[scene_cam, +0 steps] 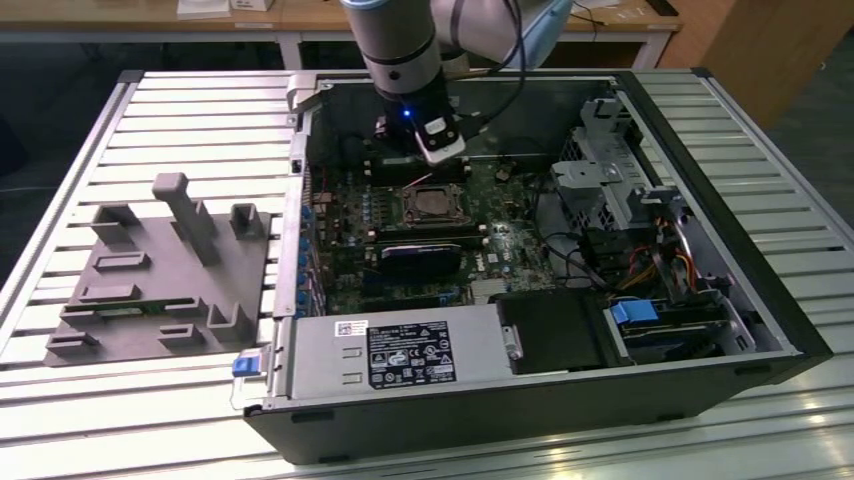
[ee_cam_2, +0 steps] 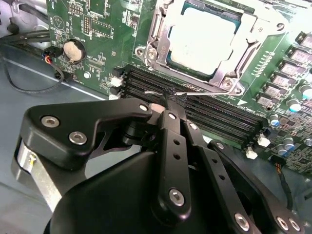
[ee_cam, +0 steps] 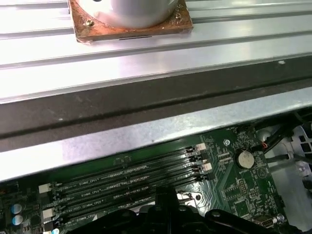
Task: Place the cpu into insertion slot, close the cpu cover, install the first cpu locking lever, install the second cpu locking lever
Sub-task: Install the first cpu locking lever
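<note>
Just beyond the tool (ee_cam_2: 168,101), clenched seemingly on a thin lever (ee_cam_2: 155,91), the cpu (ee_cam_2: 204,36) lies under its cover (ee_cam_2: 157,36).

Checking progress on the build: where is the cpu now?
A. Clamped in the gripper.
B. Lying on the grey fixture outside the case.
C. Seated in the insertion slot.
C: in the second wrist view the cpu lies in the insertion slot, with the cpu cover framing it.
</note>
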{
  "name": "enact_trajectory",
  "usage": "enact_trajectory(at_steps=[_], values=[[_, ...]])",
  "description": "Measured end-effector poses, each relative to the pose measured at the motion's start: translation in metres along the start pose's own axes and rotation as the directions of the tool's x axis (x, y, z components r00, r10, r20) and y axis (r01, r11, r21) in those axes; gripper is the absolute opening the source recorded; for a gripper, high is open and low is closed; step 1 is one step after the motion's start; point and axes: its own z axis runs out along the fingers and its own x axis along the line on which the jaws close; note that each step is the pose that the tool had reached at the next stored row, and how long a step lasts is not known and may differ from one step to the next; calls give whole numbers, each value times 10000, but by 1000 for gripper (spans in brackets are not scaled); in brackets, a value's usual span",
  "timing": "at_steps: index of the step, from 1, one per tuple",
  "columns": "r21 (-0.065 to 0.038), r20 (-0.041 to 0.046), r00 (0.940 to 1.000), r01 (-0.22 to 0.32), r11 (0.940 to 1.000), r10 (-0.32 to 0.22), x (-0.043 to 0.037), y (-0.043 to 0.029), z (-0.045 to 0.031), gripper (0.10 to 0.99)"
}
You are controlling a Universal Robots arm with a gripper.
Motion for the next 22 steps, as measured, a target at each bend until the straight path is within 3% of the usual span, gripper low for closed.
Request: enact_trajectory(at_steps=[8, 22], values=[[-76, 297, 9995, 62, 10000, -60, 27, -19, 57, 102], [81, 548, 9964, -657, 9978, 652, 57, 8, 111, 102]])
